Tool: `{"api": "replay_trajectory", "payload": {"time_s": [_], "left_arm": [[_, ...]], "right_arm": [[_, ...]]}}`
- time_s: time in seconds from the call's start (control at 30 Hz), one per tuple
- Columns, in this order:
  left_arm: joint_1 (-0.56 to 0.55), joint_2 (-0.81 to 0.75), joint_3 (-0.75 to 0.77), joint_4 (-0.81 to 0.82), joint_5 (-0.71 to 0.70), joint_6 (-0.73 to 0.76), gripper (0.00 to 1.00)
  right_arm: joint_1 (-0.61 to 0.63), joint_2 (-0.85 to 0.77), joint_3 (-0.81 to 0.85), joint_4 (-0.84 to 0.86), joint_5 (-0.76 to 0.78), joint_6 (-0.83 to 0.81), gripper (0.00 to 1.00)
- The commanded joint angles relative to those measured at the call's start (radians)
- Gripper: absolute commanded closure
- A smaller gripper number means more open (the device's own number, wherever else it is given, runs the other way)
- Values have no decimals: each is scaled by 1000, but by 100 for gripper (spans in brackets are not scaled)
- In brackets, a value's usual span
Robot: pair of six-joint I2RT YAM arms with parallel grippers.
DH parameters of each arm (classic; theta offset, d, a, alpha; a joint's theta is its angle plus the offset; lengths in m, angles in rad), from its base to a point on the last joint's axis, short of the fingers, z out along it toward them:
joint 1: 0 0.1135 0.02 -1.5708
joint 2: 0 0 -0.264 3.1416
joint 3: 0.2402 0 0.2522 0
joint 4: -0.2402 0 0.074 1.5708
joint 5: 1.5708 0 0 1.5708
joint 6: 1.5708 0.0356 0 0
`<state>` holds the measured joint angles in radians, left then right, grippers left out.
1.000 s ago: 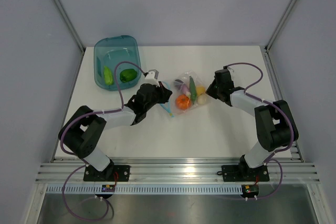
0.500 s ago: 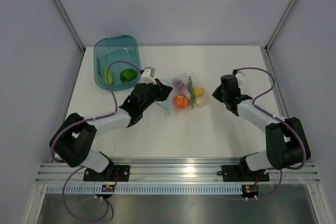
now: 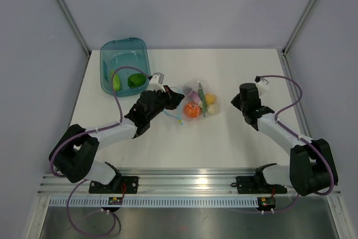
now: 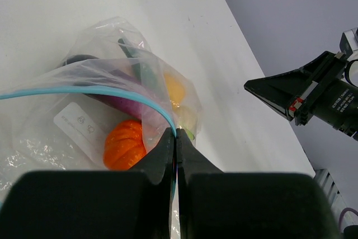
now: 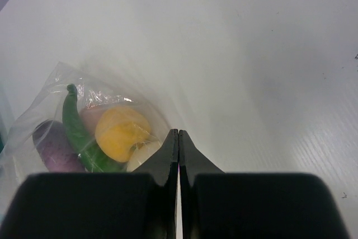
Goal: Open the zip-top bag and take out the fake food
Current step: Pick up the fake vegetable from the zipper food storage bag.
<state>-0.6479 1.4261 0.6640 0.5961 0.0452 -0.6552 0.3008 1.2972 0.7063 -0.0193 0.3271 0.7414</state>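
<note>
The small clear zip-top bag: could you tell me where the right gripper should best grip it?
Probably its thin teal zip strip, on the free stretch beside the left gripper's pinch, from above; elsewhere the bag bulges with plastic toy food.

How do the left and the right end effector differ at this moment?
The left end effector pinches the blue zip strip of the zip-top bag; the right end effector grips nothing. The left one sits at the bag's mouth; the right one stands just off the bag's opposite side. Both are shut.
</note>
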Motion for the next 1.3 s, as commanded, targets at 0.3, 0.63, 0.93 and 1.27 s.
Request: {"api": "replay_trajectory", "payload": {"time_s": [0.3, 0.63, 0.93, 1.27], "left_arm": [[1, -49, 8, 47, 15, 28, 95], [1, -99, -18, 60, -4, 39, 77], [1, -147, -37, 7, -102, 40, 51], [1, -265, -86, -202, -372, -64, 40]], "right_arm": [[-3, -41, 2, 36, 7, -16, 86], [-3, -64, -25, 91, -48, -43, 75], [-3, -75, -37, 116, -77, -46, 65], [-2, -75, -41, 125, -92, -47, 64]]}}
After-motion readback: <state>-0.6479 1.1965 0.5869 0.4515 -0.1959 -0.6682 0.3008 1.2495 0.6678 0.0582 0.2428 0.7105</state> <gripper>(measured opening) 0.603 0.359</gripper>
